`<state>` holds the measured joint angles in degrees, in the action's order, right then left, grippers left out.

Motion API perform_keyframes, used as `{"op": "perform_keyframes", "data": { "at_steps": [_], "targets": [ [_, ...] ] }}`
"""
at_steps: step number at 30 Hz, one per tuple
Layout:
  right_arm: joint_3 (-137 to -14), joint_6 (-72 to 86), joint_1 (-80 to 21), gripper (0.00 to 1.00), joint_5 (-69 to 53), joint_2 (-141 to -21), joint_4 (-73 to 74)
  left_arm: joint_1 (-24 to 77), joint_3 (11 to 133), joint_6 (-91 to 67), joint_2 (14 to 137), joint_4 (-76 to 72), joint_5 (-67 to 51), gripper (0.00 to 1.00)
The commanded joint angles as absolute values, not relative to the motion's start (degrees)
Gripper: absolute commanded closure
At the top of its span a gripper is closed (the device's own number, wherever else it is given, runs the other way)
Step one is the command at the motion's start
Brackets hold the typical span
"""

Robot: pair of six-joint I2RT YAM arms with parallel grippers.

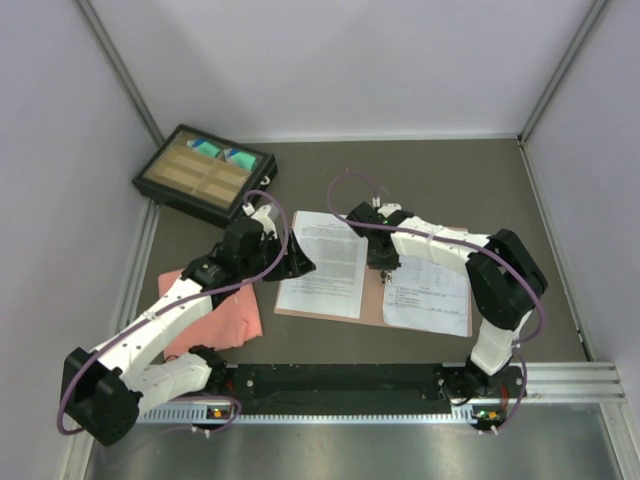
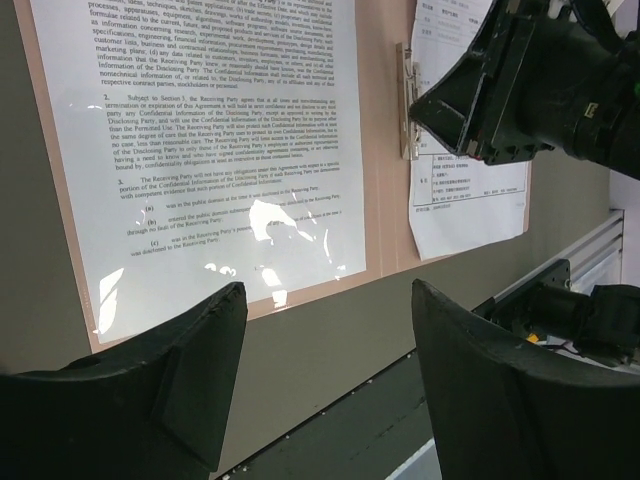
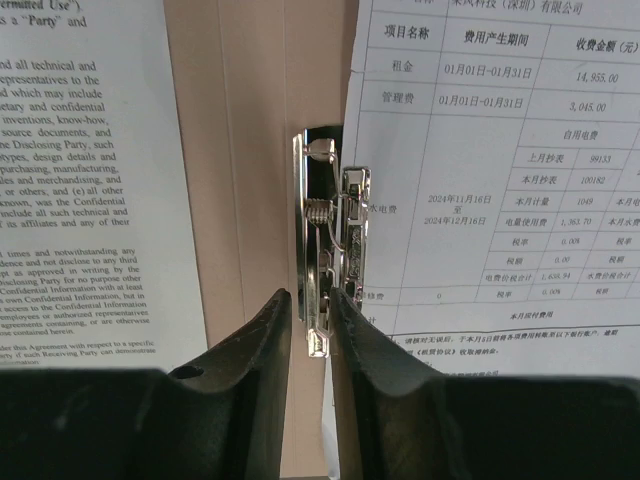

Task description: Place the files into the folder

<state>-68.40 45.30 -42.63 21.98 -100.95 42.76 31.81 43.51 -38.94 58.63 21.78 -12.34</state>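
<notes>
- While your right gripper (image 3: 310, 322) reaches for the clip (image 3: 326, 240) at mid frame, your left gripper (image 2: 328, 300) hangs wide open.
- Next, you likely tuck the sheets (image 1: 325, 265) under it.

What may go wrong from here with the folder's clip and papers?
1. The right gripper is about to pinch only one end of the metal clip; it may slip off, letting the clip snap onto the table sheet.
2. The text sheet lies loose, away from the clip, and the open left gripper holds nothing; the sheet may slide.

grey table (image 1: 450, 170) carries folder (image 1: 372, 300), pink cloth (image 1: 225, 320), black tray (image 1: 185, 205).
</notes>
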Motion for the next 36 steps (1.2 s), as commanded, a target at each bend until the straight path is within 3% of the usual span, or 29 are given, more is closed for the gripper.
{"op": "perform_keyframes", "data": {
  "at_steps": [1,28,36],
  "targets": [
    [-72.42,46.32,-43.24,0.77,24.17,-102.3,42.89,31.38,42.63,-37.79,58.53,20.66,-12.3,0.28],
    [-72.69,48.69,-43.15,0.76,27.07,-108.63,40.78,30.5,42.36,-38.23,58.89,21.09,-12.22,0.28],
    [-71.02,50.71,-42.63,0.95,28.3,-108.9,39.81,30.24,42.45,-41.13,59.94,23.73,-8.27,0.25]
  ]
}}
